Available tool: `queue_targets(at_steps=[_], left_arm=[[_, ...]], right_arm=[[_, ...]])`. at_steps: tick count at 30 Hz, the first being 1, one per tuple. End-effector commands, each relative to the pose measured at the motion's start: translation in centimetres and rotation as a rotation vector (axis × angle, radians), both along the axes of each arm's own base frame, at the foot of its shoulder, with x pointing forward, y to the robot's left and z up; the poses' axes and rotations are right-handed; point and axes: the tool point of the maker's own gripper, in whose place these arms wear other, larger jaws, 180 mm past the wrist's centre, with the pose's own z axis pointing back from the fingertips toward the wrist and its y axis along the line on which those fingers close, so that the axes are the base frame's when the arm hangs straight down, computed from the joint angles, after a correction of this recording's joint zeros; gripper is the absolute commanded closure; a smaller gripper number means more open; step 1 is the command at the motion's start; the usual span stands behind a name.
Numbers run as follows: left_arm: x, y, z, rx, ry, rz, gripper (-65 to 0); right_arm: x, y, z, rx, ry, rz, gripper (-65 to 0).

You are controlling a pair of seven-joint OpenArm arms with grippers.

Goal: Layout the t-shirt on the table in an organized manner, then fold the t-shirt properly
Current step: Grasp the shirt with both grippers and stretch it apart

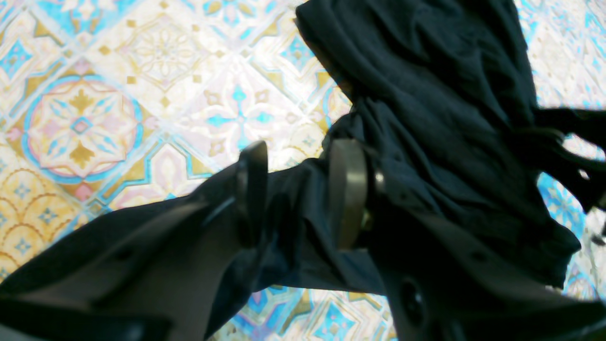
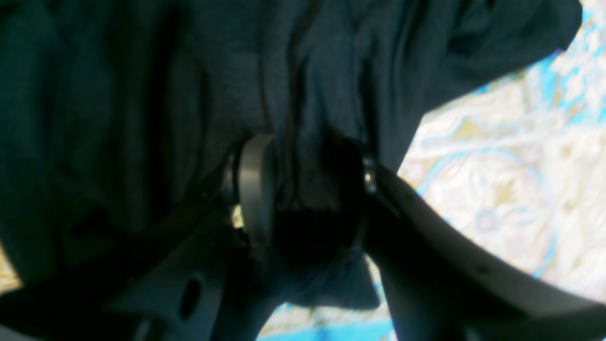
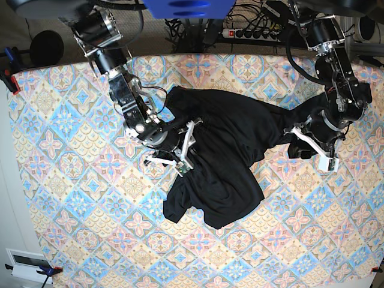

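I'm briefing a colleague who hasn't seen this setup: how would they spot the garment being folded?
Look at the wide table covered in a pastel blue, pink and yellow tile-pattern cloth. Bunched in its middle lies the t-shirt, with the right hand and the left hand part open above it. It is the only clothing there: plain black, rumpled, no print.

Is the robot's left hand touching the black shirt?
Not touching. In the left wrist view, the left hand has nothing between its two fingers, with the shirt lying below them.
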Motion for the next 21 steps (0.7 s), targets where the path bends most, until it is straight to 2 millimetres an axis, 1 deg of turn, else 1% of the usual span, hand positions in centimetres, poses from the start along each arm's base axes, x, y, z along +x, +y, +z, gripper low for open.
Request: queue_targets(at_steps=[1, 5, 7, 9, 11, 12, 15, 18, 20, 21], left_arm=[[0.6, 0.2, 1.3, 0.003, -0.048, -0.003, -20.3], [0.6, 0.2, 1.3, 0.003, -0.048, -0.003, -20.3], [0.6, 0.2, 1.3, 0.003, -0.048, -0.003, -20.3], [0.6, 0.2, 1.3, 0.003, -0.048, -0.003, -20.3], [0.6, 0.2, 1.3, 0.002, -0.047, -0.002, -20.3], [0.6, 0.2, 1.3, 0.002, -0.047, -0.002, -20.3], [0.6, 0.2, 1.3, 0.002, -0.047, -0.002, -20.3], [0.6, 0.2, 1.2, 0.003, -0.045, -0.001, -20.3], [0.7, 0.2, 1.3, 0.003, -0.048, -0.001, -20.3], [0.7, 0.3, 1.3, 0.006, -0.047, 0.000, -20.3]], right_arm=[[1.2, 0.3, 1.4, 0.004, -0.054, 0.007, -21.6], [2.3, 0.2, 1.7, -0.010, -0.076, 0.008, -21.2], [2.6, 0.0, 1.9, -0.008, -0.081, 0.001, -18.4], [2.7, 0.0, 2.1, -0.006, -0.086, 0.001, -11.5], [2.7, -0.1, 2.3, 0.001, -0.091, -0.005, -2.6], [2.9, -0.3, 2.8, 0.009, -0.103, -0.011, 0.0], [3.7, -0.6, 5.1, 0.039, -0.157, -0.032, -0.2], [4.2, -0.9, 7.3, 0.118, -0.184, -0.059, 0.0], [4.8, -2.7, 8.4, 0.157, -0.193, -0.105, 0.0], [5.1, -3.8, 8.7, 0.168, -0.193, -0.127, 0.0]])
